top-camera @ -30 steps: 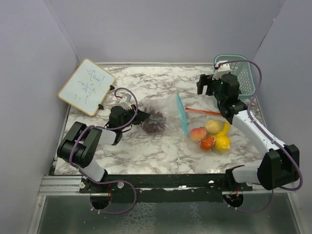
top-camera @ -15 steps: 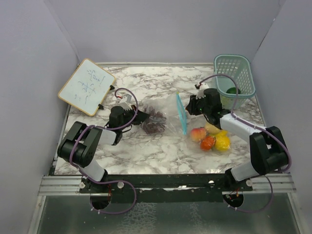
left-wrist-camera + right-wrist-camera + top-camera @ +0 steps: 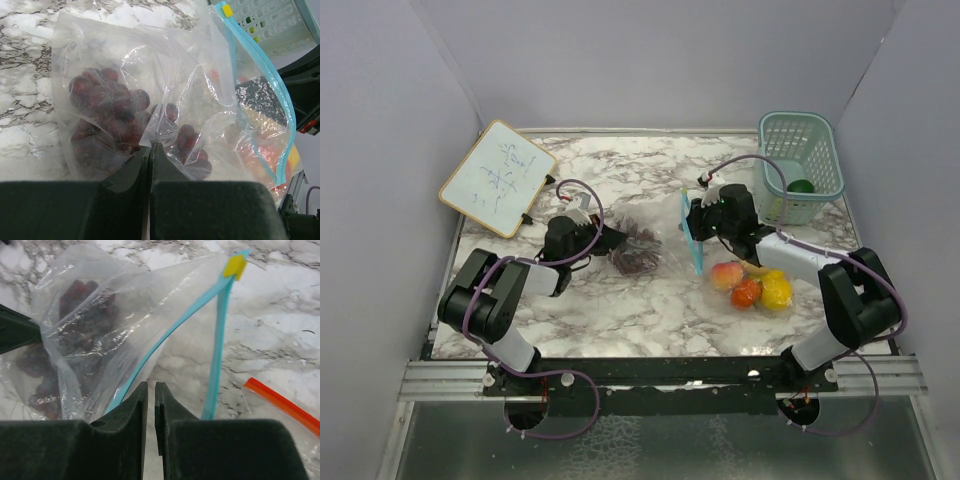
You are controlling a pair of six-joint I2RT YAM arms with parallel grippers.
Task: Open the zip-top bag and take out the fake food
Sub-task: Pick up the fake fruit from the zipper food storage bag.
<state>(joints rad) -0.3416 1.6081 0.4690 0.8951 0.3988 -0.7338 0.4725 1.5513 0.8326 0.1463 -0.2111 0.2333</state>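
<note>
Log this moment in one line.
left hand: shut on bag | right hand: nearly closed at blue zip edge, grip unclear | grapes: in bag | other fruit: beside bag

We see the clear zip-top bag mid-table on the marble table, with dark grapes in its left part. The left gripper meets its left end, and the right gripper its blue zip strip. The peach, tomato and lemon lie just right. A green ball sits in the far-right basket.

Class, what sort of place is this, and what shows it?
Probably a robot test cell: grey panels wall in a marble-patterned table, two arms bolted at its edge, a handwritten whiteboard.
</note>
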